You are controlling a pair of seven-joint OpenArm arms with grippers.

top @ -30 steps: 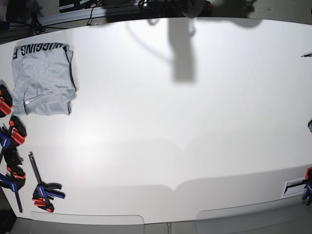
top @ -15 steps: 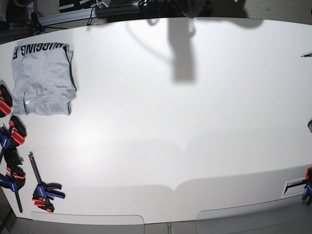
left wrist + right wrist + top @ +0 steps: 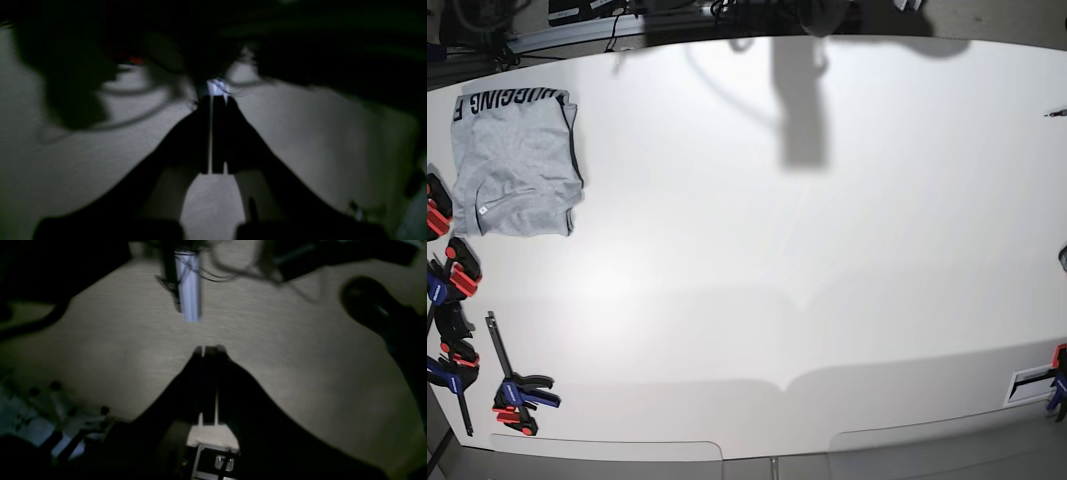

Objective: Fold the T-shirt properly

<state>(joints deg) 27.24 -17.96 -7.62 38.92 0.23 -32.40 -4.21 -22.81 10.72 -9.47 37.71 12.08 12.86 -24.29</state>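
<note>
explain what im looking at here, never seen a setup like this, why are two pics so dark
This is a robot with two arms. The bright picture looks down from above on a white table. A grey T-shirt lies folded near one corner, black lettering showing along one edge. Several clamps sit by the table edge below it. Parts of the arms show at the top edge of this view.

The two dark pictures come from cameras mounted on the wrists, one on each arm, looking out along the fingers. The left gripper and the right gripper are the dark wedge shapes. Both are shut and hold nothing. Behind them is dim, blurred floor and cables, off the table.
</note>
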